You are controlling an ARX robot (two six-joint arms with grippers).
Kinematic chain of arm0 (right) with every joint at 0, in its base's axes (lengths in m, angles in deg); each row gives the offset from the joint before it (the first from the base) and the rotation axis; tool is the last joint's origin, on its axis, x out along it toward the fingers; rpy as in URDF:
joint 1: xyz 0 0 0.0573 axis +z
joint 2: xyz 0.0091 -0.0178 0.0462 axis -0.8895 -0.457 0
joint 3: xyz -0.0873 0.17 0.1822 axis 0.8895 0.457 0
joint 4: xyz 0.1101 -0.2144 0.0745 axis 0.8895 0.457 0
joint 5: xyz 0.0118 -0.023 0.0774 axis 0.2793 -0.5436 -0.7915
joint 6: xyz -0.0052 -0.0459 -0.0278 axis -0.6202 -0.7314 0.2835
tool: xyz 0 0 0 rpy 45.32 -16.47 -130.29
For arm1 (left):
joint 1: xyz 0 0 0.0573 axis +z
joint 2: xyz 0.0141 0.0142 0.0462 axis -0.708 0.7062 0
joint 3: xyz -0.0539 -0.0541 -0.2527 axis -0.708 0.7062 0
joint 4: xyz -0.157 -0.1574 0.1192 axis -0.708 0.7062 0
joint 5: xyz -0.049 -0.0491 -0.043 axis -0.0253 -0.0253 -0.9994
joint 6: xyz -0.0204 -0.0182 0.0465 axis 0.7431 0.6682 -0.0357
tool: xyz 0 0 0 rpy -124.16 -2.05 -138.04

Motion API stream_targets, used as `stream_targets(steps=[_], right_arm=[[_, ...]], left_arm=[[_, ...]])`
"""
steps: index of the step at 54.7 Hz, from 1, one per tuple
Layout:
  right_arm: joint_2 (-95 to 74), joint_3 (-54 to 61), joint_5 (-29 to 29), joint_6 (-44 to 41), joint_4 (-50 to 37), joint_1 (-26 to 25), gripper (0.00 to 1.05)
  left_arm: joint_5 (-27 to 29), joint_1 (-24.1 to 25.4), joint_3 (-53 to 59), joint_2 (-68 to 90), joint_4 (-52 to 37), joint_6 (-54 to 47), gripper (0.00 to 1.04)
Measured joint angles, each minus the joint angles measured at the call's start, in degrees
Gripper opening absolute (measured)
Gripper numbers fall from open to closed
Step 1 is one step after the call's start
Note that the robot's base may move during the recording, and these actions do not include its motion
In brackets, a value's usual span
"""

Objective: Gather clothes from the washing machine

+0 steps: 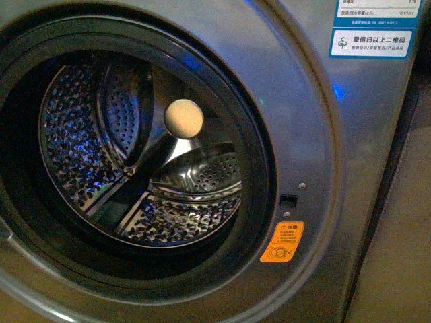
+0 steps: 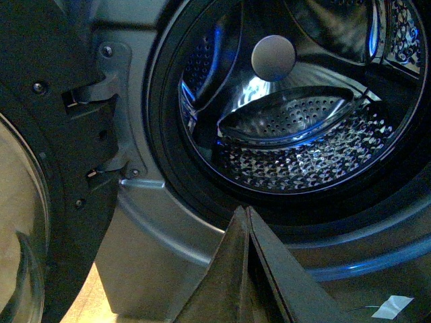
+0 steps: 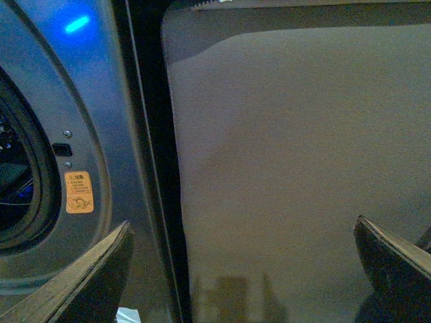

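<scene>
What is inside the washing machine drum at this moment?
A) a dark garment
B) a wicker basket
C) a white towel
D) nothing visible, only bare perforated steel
D: the front view shows the drum of the washing machine with only perforated steel, its paddles and the round hub; no fabric appears.

I am looking at what appears to be a laundry area, dimly lit. A grey front-loading washing machine (image 1: 350, 168) fills my front view, its perforated steel drum (image 1: 135, 155) open to me. An orange warning sticker (image 1: 283, 242) and a blue-and-white label with Chinese text (image 1: 372, 42) sit on its front panel. Beside the machine stands a plain beige panel (image 3: 303, 175).
</scene>
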Motion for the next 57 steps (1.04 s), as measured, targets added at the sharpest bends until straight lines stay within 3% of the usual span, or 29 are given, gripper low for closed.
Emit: stream_targets(steps=[10, 33, 57], right_arm=[[0.0, 0.0, 0.0, 0.0, 0.0, 0.0, 0.97], [0.0, 0.0, 0.0, 0.0, 0.0, 0.0, 0.97], [0.0, 0.0, 0.0, 0.0, 0.0, 0.0, 0.97]], left_arm=[[0.0, 0.0, 1.0, -8.1, 8.3, 0.0, 0.04], [0.0, 0.0, 2.2, -11.7, 8.9, 0.0, 0.04], [0.0, 0.0, 2.2, -11.8, 8.9, 0.0, 0.74]])
